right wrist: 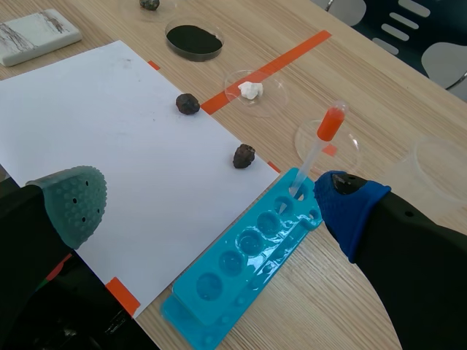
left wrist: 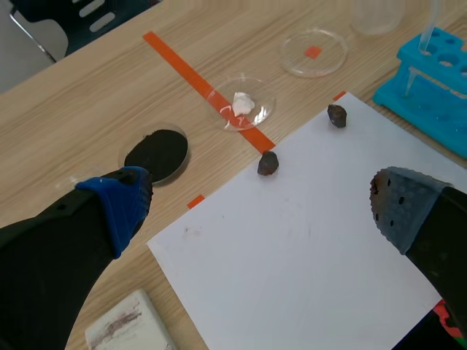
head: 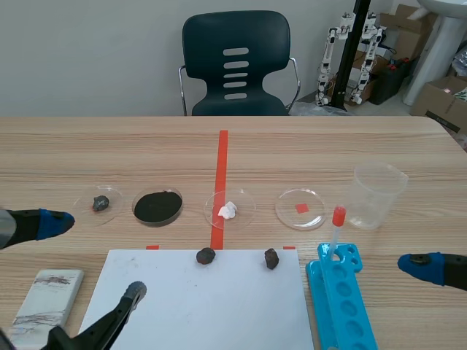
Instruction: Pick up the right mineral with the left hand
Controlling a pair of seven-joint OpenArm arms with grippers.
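Left wrist view: the left gripper (left wrist: 259,211) is seen with its fingers spread wide and nothing held between them, poised above the white paper sheet (left wrist: 306,248), while the right mineral (left wrist: 336,115) is found well ahead of it at the sheet's far edge, untouched. This mineral is placed between the left mineral (left wrist: 268,163), which lies on the same edge nearer its middle, and the blue tube rack (left wrist: 438,80). The right gripper (right wrist: 211,204) is likewise held with its fingers parted and empty, near the rack.
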